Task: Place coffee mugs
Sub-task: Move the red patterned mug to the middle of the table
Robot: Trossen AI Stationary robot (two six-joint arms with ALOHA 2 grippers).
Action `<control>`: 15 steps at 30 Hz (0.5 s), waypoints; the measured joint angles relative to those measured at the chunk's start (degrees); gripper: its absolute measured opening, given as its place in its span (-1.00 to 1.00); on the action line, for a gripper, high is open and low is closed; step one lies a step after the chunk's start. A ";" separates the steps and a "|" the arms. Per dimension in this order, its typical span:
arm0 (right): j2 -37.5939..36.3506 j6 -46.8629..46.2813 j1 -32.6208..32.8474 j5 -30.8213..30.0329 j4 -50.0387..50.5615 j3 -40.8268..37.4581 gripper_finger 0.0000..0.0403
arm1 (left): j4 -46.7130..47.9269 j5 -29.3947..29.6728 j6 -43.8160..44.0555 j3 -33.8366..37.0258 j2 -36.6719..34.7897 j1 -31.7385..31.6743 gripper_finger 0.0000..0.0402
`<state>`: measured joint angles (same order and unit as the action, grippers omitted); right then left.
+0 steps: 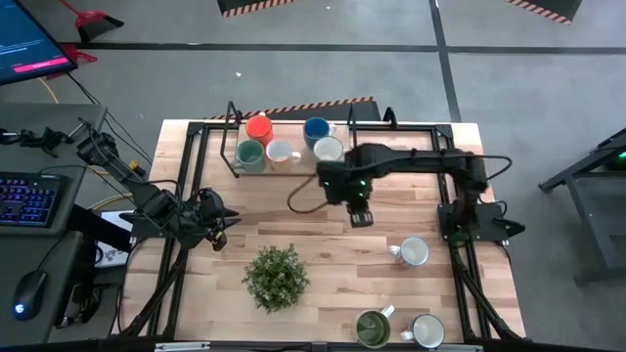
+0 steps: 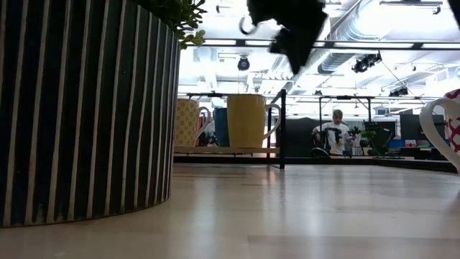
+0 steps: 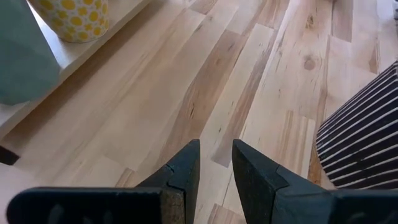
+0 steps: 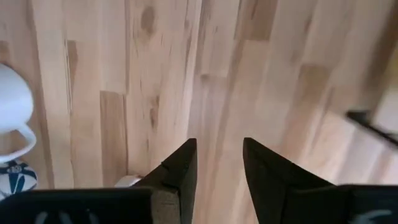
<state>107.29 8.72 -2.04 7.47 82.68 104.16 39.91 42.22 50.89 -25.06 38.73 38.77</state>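
The right gripper (image 1: 361,217) hangs over the middle of the pale wood-plank table (image 1: 323,244), its two dark fingers (image 4: 180,174) parted with bare boards between them and nothing held. Behind it, on a low wooden shelf (image 1: 256,169) inside a black metal frame at the table's far edge, stand the round orange ceramic mug (image 1: 258,128), blue mug (image 1: 315,130), teal mug (image 1: 249,154) and two cream ones (image 1: 282,154). Just to its outer side sits a white mug (image 1: 415,251) with a side handle; farther toward the near edge are the olive-green mug (image 1: 372,328) and another white mug (image 1: 427,330).

The left gripper (image 1: 217,240) waits at the table's left edge, fingers (image 3: 183,177) slightly apart and empty, beside the bushy green plant in its striped dark pot (image 1: 276,277).

Around the table lies a grey floor with hazard-striped tape (image 1: 298,104); a keyboard (image 1: 24,198) and monitor (image 1: 34,44) stand at one side. In the low view a person (image 2: 334,133) sits far back under ceiling ducts.
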 joint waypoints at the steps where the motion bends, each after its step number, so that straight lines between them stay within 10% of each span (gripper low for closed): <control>1: -2.10 -1.32 0.35 0.09 -2.37 -4.14 -0.46 | 0.07 0.00 -0.02 0.00 -0.01 -0.01 -0.60; 15: -36.29 -33.08 8.93 -1.11 -22.41 -41.94 -0.46 | 0.05 -0.04 -0.04 0.00 -0.01 0.00 -0.60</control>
<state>71.00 -24.36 6.89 6.36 60.27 62.21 39.97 42.17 50.85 -25.06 38.72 38.77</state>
